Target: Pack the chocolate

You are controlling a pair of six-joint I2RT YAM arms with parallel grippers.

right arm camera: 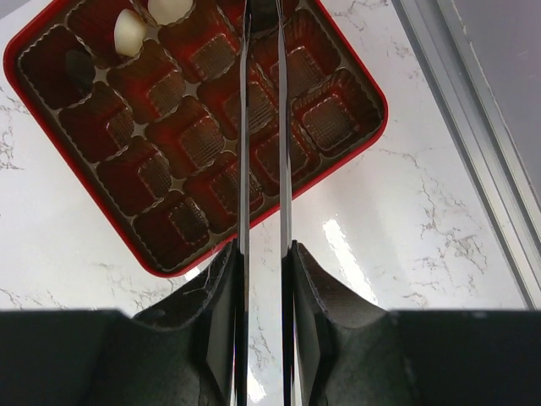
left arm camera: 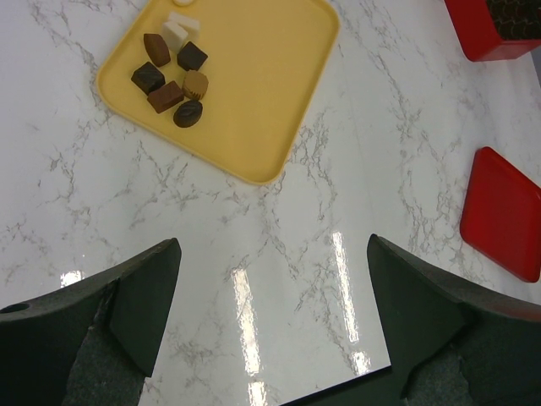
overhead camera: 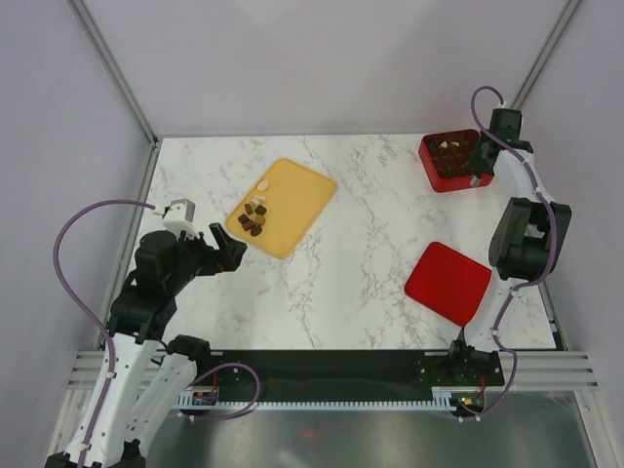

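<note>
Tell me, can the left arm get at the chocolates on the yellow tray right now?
Probably yes. The left gripper hangs open just off the yellow tray's near corner, the chocolates lie bunched close to that corner, and nothing stands between them.

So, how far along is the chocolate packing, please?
Early days. Done: two cream-white pieces sit in the red box, most cells empty. In hand: the right gripper holds tweezers over the box; their tips are out of view. Remaining: several chocolates on the yellow tray by the open left gripper, and the red lid is off.
</note>
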